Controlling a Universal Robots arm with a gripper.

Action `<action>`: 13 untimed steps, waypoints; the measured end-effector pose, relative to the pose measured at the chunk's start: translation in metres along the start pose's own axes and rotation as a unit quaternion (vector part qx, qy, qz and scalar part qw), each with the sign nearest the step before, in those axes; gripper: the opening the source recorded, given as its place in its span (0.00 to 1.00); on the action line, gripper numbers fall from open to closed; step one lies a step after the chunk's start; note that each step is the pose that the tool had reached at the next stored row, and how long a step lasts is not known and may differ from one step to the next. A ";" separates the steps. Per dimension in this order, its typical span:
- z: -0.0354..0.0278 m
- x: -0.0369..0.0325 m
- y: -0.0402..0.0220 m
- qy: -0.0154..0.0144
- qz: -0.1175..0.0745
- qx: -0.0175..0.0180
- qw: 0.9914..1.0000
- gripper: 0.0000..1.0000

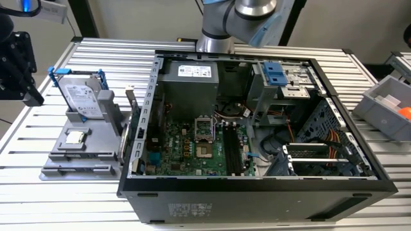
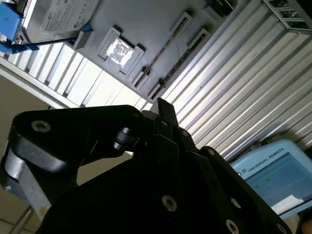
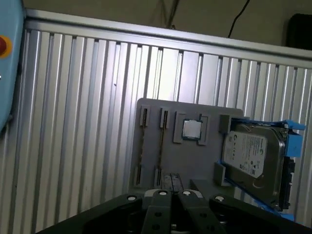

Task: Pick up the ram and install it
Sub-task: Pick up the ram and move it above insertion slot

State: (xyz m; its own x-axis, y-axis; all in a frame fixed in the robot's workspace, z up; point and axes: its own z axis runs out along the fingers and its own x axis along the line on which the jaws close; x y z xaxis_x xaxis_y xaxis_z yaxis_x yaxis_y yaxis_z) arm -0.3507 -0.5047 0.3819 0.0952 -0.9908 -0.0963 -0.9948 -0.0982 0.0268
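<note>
My gripper (image 3: 171, 181) hangs above the near edge of the grey fixture tray (image 3: 183, 161); its fingers look pressed together with nothing between them, in both wrist views (image 2: 163, 109). The ram (image 3: 162, 144) is not in my grasp; it stands on edge in the tray, a thin dark strip held between two end clips; in the second wrist view it runs as a slanted line (image 2: 163, 48). A second strip (image 3: 143, 146) of the same look lies parallel just beside it, and I cannot tell the two apart. On the ram's other side a square processor chip (image 3: 191, 129) sits in its own recess; beyond that a silver hard drive (image 3: 251, 153) with a white label leans in a blue caddy (image 3: 288, 161).

In the exterior view the tray (image 1: 64, 149) lies on the ribbed aluminium table (image 1: 64, 207), just beside the open computer case (image 1: 257, 185), on the exterior view's left; my arm (image 1: 237, 19) rises behind the case. Inside, the green motherboard (image 1: 186, 149) lies flat; its long black memory slots (image 1: 232, 149) run beside the processor socket (image 1: 204, 132). A light-blue teach pendant (image 3: 7, 63) is held up at the table's side, well apart from the tray.
</note>
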 end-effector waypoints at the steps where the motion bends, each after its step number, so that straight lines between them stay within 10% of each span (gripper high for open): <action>1: 0.0005 0.0000 0.0000 -0.001 0.012 0.001 1.000 0.00; 5: 0.0014 0.0002 -0.0001 -0.002 0.044 0.004 0.999 0.00; 13: 0.0022 0.0002 0.0000 -0.001 0.047 0.005 0.999 0.00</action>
State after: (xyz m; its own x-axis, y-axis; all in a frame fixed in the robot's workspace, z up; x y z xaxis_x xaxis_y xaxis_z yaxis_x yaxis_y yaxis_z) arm -0.3508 -0.5047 0.3797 0.0006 -0.9954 -0.0960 -0.9996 -0.0031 0.0266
